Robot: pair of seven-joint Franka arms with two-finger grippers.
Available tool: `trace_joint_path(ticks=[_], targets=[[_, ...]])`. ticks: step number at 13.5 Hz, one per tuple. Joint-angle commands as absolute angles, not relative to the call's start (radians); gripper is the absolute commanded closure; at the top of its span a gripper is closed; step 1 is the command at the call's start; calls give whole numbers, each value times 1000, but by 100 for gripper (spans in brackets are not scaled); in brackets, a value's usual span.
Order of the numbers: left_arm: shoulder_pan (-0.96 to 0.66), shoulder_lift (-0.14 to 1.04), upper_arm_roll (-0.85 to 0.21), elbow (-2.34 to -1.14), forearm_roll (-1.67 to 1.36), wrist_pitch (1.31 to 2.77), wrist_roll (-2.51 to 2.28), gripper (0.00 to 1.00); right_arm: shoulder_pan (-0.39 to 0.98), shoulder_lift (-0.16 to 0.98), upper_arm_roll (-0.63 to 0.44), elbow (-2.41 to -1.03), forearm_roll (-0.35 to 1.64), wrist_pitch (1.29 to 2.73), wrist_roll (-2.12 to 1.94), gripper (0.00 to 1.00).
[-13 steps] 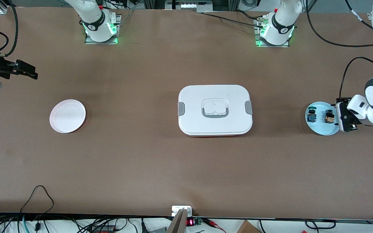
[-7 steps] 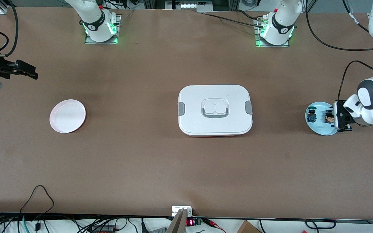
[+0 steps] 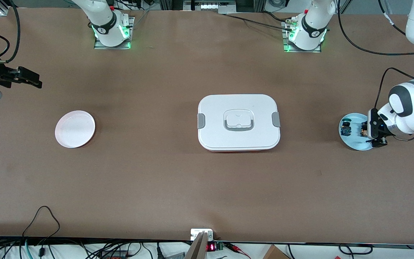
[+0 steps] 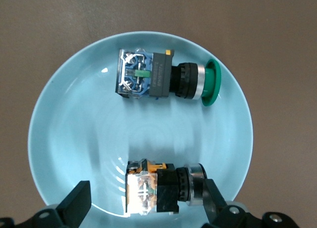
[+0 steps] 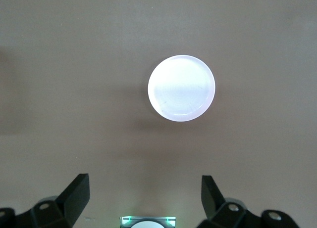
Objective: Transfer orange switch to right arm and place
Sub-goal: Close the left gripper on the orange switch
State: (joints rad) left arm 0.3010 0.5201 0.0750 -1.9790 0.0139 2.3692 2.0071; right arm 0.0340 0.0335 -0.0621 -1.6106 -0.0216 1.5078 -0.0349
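On the counter point(image 3: 207, 180), a white lidded box point(image 3: 238, 122) sits mid-way. A white plate point(image 3: 74, 128) lies toward the right arm's end. The left gripper point(image 3: 375, 130) hangs over a blue plate point(image 3: 352, 142) holding the orange switch point(image 3: 363, 129) and a green switch point(image 3: 345, 128).

Lidded box point(image 3: 238, 122) sits mid-table; empty plate point(image 3: 74, 128) at its nine o'clock, dish point(image 3: 354, 143) holding both switches at three o'clock.
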Motion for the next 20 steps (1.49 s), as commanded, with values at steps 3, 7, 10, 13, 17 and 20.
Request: trace_joint_path(ticks=[3, 7, 10, 13, 17, 20], targets=[[342, 486, 66, -2020, 18, 2385, 2033, 0, 29, 32, -60, -1611, -18, 1508, -20, 0], [342, 489, 64, -2020, 5, 2385, 2031, 0, 34, 31, -60, -1609, -20, 1503, -20, 0], [344, 492, 55, -2020, -2, 2387, 2031, 0, 32, 31, -60, -1609, -20, 1508, -20, 0], [350, 502, 54, -2020, -9, 2388, 2031, 0, 34, 31, -60, -1609, -20, 1508, -20, 0], [354, 517, 54, -2020, -17, 2410, 2031, 0, 31, 32, -60, -1609, -18, 1505, -20, 0], [357, 517, 52, -2020, -17, 2410, 2033, 2, 31, 31, -60, -1609, -18, 1503, -20, 0]])
